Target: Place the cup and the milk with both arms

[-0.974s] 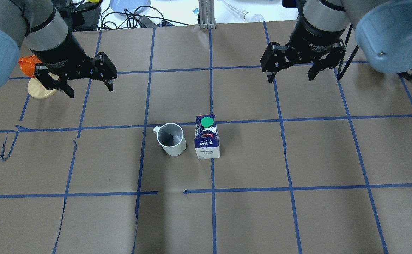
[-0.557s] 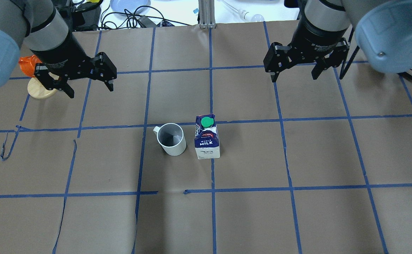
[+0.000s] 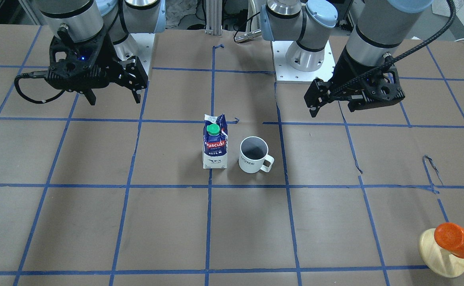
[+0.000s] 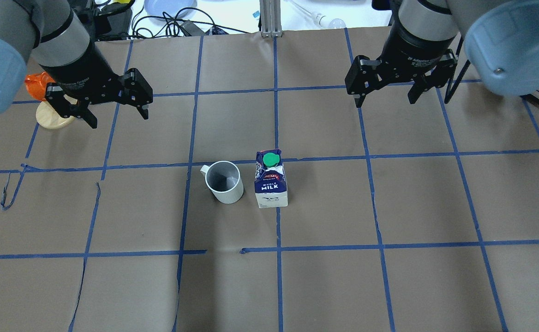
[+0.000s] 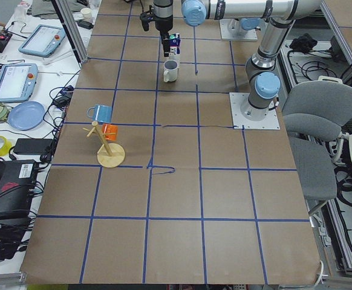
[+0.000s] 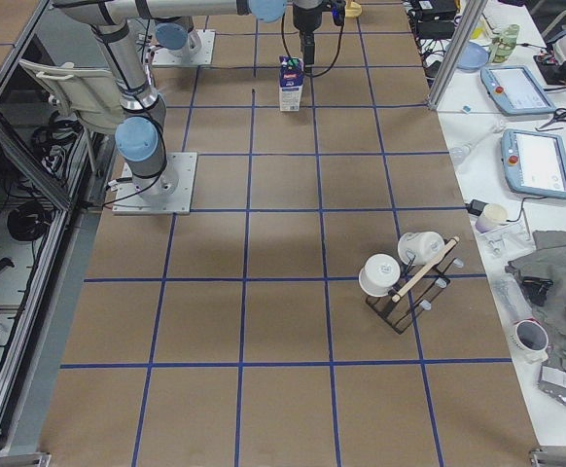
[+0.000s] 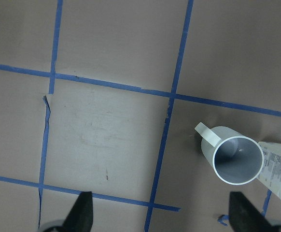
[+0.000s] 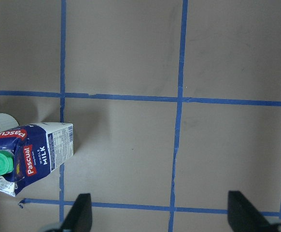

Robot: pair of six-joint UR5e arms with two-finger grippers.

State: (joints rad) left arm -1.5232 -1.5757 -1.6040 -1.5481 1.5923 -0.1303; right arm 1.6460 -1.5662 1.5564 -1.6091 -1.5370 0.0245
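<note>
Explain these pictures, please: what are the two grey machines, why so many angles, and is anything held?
Those are two robot arms, each ending in a black two-finger claw. The left gripper and right gripper hang open above the brown taped table, holding nothing. Two pictures look down from above, two from the table's ends, two from wrist cameras. A white ceramic mug and a blue-and-white milk carton with green cap stand side by side, not touching. An orange cup hangs on a wooden stand.

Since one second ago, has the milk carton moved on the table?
No. The milk stands in the same spot, its base still at the blue tape line, beside the cup.
</note>
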